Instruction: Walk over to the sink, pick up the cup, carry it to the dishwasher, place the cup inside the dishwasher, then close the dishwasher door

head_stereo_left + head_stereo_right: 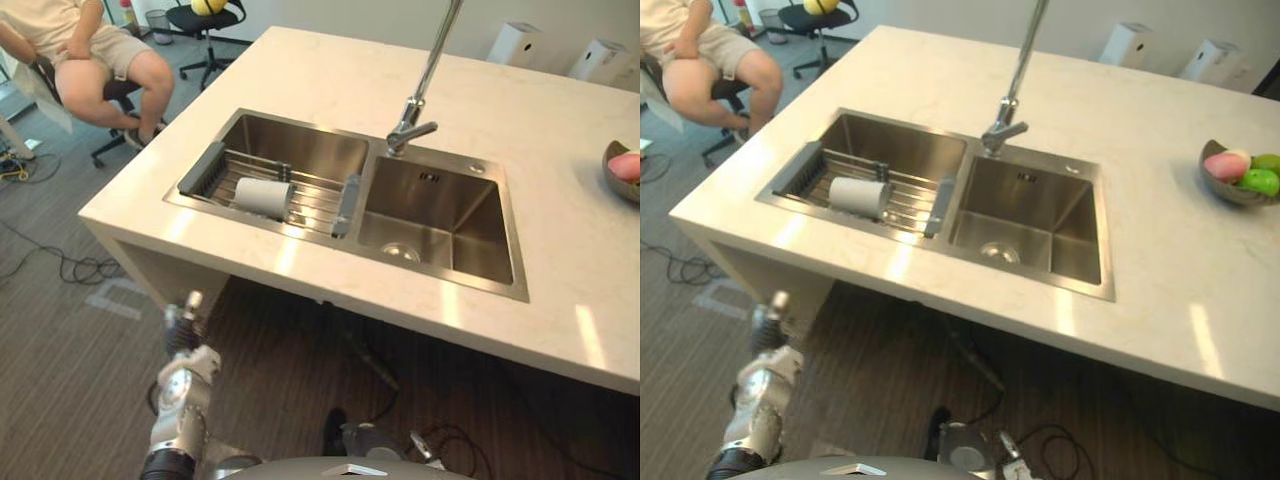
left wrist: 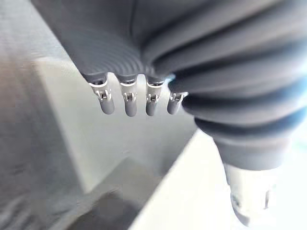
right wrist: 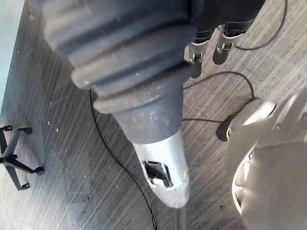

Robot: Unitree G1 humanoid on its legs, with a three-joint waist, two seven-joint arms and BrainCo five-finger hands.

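Left hand hangs low, just off the counter's front-left corner, fingers loose and straight, nothing in it. Right hand dangles over the floor, relaxed and empty too. The cup lies on its side on the rack in the sink's left basin.

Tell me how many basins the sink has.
2. The left basin holds a wire rack with the white cup lying on it; the right basin lies just in front of the tap.
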